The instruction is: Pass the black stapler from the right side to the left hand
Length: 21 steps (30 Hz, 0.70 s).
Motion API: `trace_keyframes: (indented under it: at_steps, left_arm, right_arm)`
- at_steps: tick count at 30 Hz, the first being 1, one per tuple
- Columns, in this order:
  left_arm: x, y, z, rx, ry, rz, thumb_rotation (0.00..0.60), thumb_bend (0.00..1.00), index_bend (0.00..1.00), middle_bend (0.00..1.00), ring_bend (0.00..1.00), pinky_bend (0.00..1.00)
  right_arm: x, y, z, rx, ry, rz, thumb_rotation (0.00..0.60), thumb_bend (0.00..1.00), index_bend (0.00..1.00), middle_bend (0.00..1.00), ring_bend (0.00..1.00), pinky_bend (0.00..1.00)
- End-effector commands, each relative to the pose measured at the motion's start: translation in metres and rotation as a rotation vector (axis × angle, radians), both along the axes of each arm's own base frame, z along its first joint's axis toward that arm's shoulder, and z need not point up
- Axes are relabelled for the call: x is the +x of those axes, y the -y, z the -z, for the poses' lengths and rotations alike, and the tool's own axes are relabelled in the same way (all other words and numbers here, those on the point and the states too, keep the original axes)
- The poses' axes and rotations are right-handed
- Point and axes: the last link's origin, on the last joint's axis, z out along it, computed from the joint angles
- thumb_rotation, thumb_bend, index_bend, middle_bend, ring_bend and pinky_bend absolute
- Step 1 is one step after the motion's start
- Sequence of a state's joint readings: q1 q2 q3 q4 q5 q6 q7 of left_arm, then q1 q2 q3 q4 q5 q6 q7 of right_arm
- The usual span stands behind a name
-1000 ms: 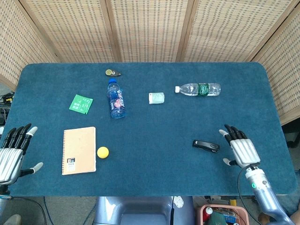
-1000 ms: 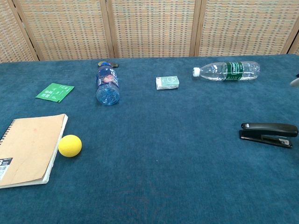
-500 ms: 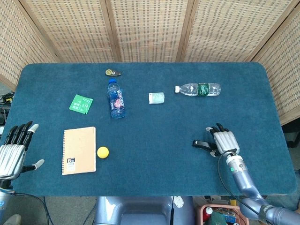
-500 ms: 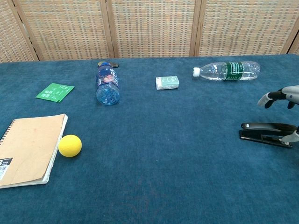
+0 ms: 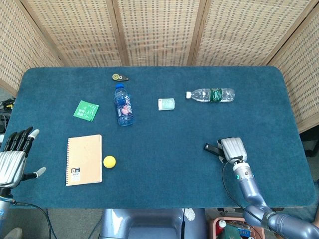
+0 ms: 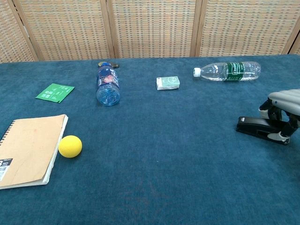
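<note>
On the right near part of your blue table [image 5: 164, 139]: 1 black stapler [image 5: 211, 148], lying flat on the cloth with its nose pointing left. Your right hand [image 5: 233, 149] sits directly over its rear end; in the chest view the fingers [image 6: 269, 108] curl down over the top of the stapler [image 6: 255, 127] and the thumb meets its near side, so the hand is closed on it, with the stapler's base at cloth level. Only the front part of the stapler shows clear of the hand, to its left. At the far left edge of the table, well apart from the stapler: your left hand [image 5: 14, 155], palm down, fingers straight and spread, thumb out to the side, holding nothing; it shows in the head view only. Between the 2 hands, on the left half: 1 tan spiral notebook [image 5: 83, 160] with 1 yellow ball [image 5: 109, 161] just beside its right edge. Further back: 1 green packet [image 5: 85, 110]; 1 blue bottle [image 5: 123, 105] on its side, cap pointing away; 1 small dark round item [image 5: 119, 77] behind that cap; 1 small pale box [image 5: 166, 103] near the centre; 1 clear bottle with a green label [image 5: 211, 94] on its side, cap pointing left, well behind the stapler.
</note>
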<state>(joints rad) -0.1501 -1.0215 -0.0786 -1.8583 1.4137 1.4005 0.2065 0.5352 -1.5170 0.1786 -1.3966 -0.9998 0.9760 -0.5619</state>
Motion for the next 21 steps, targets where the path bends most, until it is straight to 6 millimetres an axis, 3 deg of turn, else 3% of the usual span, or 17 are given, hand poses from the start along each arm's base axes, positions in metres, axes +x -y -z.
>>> trace_keyframes:
  at_steps: [1, 11, 15, 21]
  left_arm:
    - [-0.001, -0.002, 0.0, -0.004, 0.002, -0.004, 0.6, 0.0, 0.0, 0.0, 0.0, 0.0]
    - [-0.003, -0.008, -0.002, -0.018, 0.021, -0.031, 0.6, 0.0, 0.0, 0.0, 0.0, 0.0]
    - [-0.005, -0.011, -0.006, -0.02, 0.043, -0.047, 0.6, 0.0, 0.0, 0.0, 0.0, 0.0]
    - [-0.008, -0.014, -0.013, -0.006, 0.06, -0.061, 0.6, 0.0, 0.0, 0.0, 0.0, 0.0]
  right_arm:
    - [0.019, 0.002, -0.001, -0.015, 0.041, -0.076, 0.6, 0.3, 0.56, 0.63, 0.45, 0.58]
    - [0.099, 0.029, -0.015, -0.009, 0.095, -0.29, 0.6, 0.33, 0.56, 0.63, 0.45, 0.58]
    - [0.141, 0.051, 0.004, 0.049, 0.057, -0.344, 0.6, 0.34, 0.56, 0.63, 0.45, 0.58]
    - [0.185, 0.069, 0.034, 0.111, 0.042, -0.345, 0.6, 0.34, 0.56, 0.63, 0.45, 0.58]
